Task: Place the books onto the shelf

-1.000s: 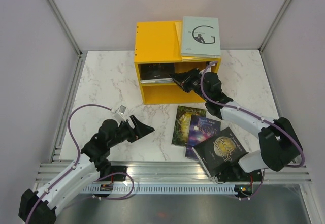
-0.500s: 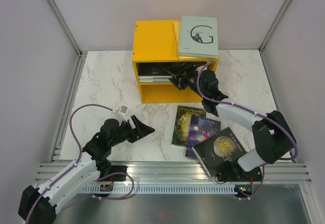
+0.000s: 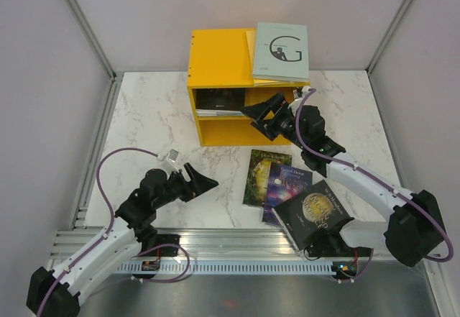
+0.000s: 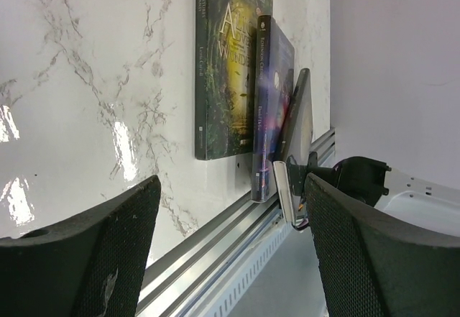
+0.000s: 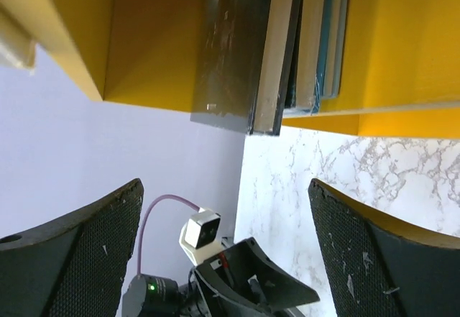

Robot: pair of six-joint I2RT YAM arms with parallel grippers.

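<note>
Fingers of the left gripper (image 3: 204, 181) stand wide apart, holding nothing, low over the white marble table (image 3: 151, 112). Next comes the bright yellow wooden shelf (image 3: 219, 58), with a stack of thin books (image 3: 219, 102) lying flat in its top compartment. The right gripper (image 3: 263, 111) is just in front of that stack, fingers wide and empty. A grey book with a big G (image 3: 282, 51) lies on the shelf's top, over a yellow book (image 3: 251, 47). On the table near the right arm lie a green book (image 3: 257, 177), a purple galaxy book (image 3: 289, 182) and a black book with a gold circle (image 3: 310, 213).
</note>
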